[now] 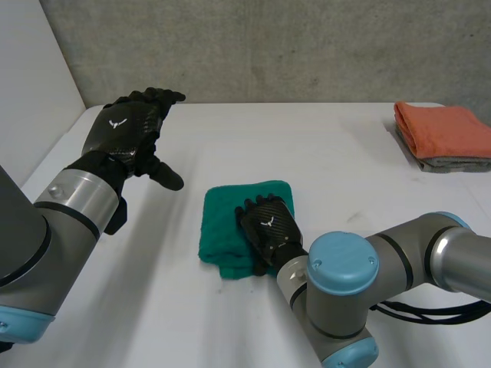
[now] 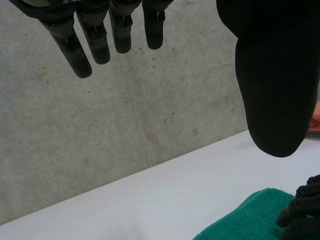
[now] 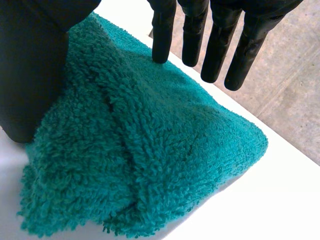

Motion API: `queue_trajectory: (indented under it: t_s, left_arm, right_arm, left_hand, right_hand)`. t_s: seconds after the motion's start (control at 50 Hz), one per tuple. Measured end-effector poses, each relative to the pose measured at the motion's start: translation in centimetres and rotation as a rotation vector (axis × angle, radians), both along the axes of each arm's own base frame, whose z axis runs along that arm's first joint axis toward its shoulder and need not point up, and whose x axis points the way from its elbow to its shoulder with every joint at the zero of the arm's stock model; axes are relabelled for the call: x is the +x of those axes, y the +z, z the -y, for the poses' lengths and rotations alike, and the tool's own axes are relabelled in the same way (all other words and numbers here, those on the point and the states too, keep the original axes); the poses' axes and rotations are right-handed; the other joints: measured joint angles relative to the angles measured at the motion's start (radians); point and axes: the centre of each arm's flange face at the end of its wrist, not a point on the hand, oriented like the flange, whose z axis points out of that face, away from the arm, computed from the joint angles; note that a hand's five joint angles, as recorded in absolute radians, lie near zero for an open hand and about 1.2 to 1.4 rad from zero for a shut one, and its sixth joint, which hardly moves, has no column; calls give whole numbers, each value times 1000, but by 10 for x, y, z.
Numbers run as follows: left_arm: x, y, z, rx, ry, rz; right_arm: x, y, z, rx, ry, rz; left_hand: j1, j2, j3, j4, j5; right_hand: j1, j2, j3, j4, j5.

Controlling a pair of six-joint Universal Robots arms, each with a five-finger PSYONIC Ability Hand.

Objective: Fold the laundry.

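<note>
A folded green towel (image 1: 229,230) lies in the middle of the white table (image 1: 330,153). My right hand (image 1: 268,225) rests on the towel's right part, near its front edge. In the right wrist view the right hand (image 3: 220,45) has straight fingers spread over the green towel (image 3: 150,150), one fingertip touching the pile, and the thumb sits against the towel's side. My left hand (image 1: 126,132) hovers above the table's left side, away from the towel, fingers straight and holding nothing. The left hand (image 2: 272,75) looks past the towel's far corner (image 2: 245,220).
A folded orange towel (image 1: 445,126) lies on a grey one (image 1: 453,163) at the table's back right edge. A concrete wall (image 1: 268,46) stands behind the table and a white panel (image 1: 31,84) closes the left side.
</note>
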Motion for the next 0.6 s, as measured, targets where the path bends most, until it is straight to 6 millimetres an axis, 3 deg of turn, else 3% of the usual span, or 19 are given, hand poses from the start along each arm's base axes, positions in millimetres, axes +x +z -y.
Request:
queue_trajectory:
  t_s: [0.6]
  left_arm:
    - [0,0,0,0,0,0]
  right_arm:
    - [0,-1,1,-37,3,-8]
  left_hand:
    - [0,0,0,0,0]
  right_hand:
    - [124,153,148,145,142]
